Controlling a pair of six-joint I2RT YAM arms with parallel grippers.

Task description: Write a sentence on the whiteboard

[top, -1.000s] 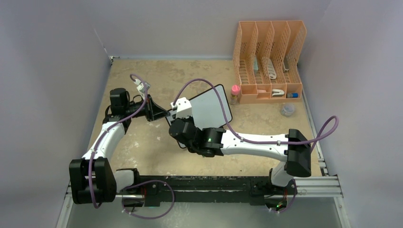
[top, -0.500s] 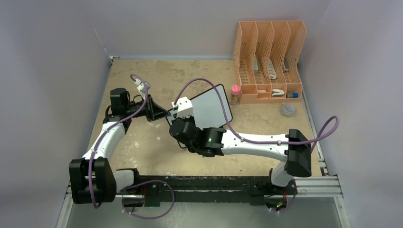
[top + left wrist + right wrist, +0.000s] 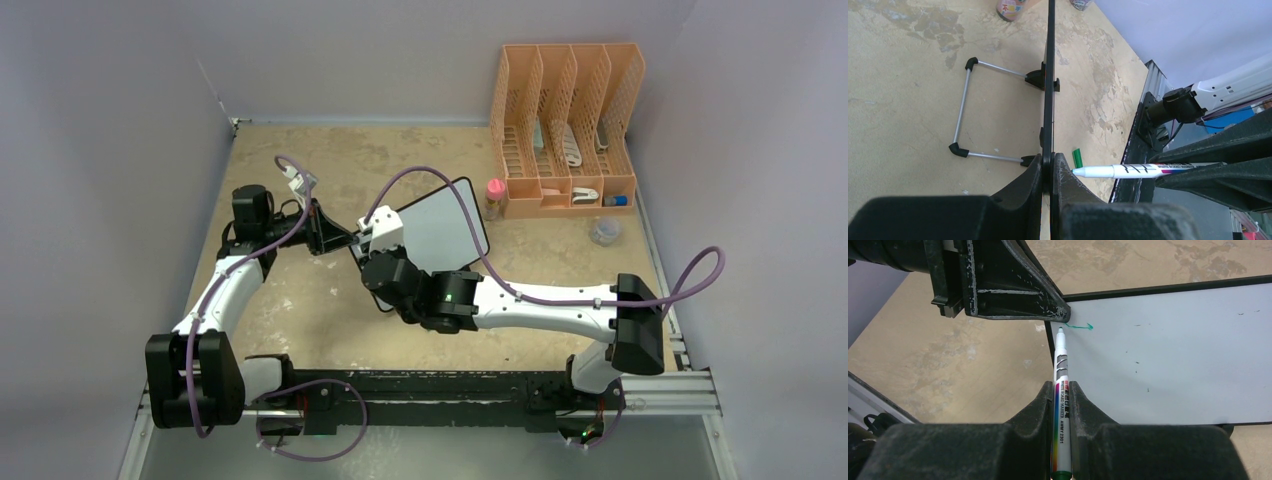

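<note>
To my far right, at the back of the surface [image 3: 300, 300], an orange rack [image 3: 565, 100] stands upright with four slots. Pale grey pieces [image 3: 570, 145] lean in the slots; I cannot tell what they are. In its low front trays lie a white piece [image 3: 585, 194] and a small blue one [image 3: 618, 200]. A bottle [image 3: 493, 198] with a pink cap stands just beside the rack's front left corner. A small clear round thing [image 3: 604, 232] lies near the rack's front, apart from it. A green cap [image 3: 1076, 158] lies alone on the mottled tan surface. Plain lilac walls [image 3: 100, 150] close in three sides.
</note>
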